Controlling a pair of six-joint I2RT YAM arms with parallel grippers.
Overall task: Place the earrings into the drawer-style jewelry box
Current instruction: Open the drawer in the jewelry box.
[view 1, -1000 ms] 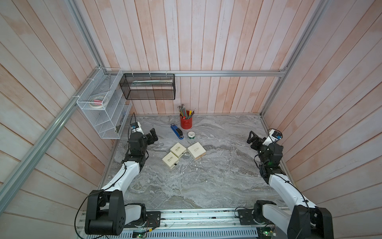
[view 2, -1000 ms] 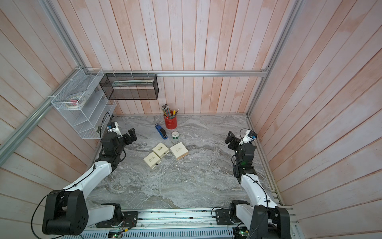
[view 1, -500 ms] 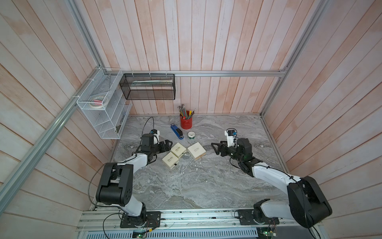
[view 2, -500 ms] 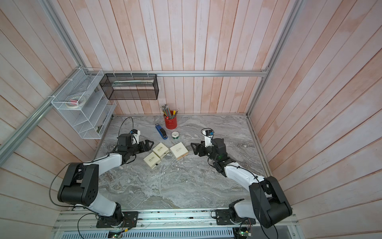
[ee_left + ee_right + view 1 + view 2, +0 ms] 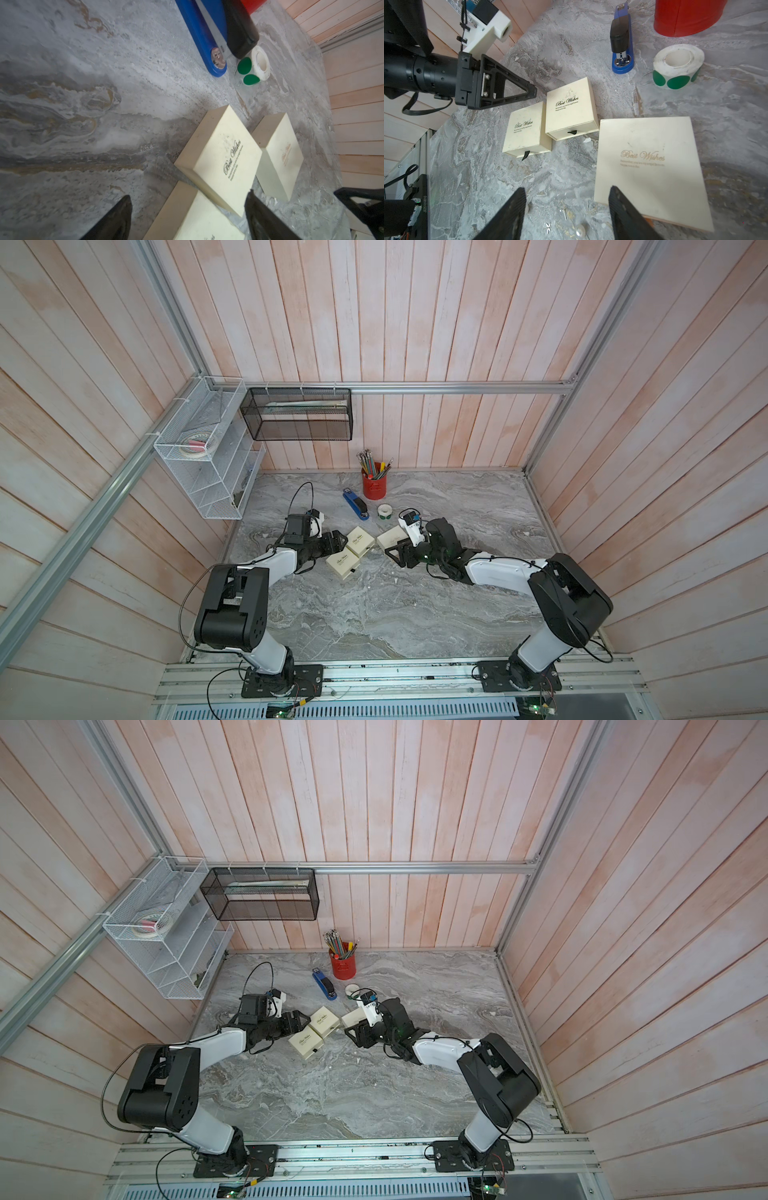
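Earrings [image 5: 580, 229] lie loose on the marble table [image 5: 591, 52], at least three small pieces including one pearl. They sit close beneath the right claw [image 5: 566, 188], whose jaws stand wide and hold nothing. Both arms have swung in from the table's sides within the last second, so the left claw [image 5: 188, 194], also wide and empty, now sits at the two small drawer boxes [image 5: 571, 106], both shut; opening and picking look about to begin. One larger box [image 5: 648, 166] lies beside the earrings, with one stapler [image 5: 620, 41], one sticker roll [image 5: 677, 66] and one red cup [image 5: 685, 16] beyond.
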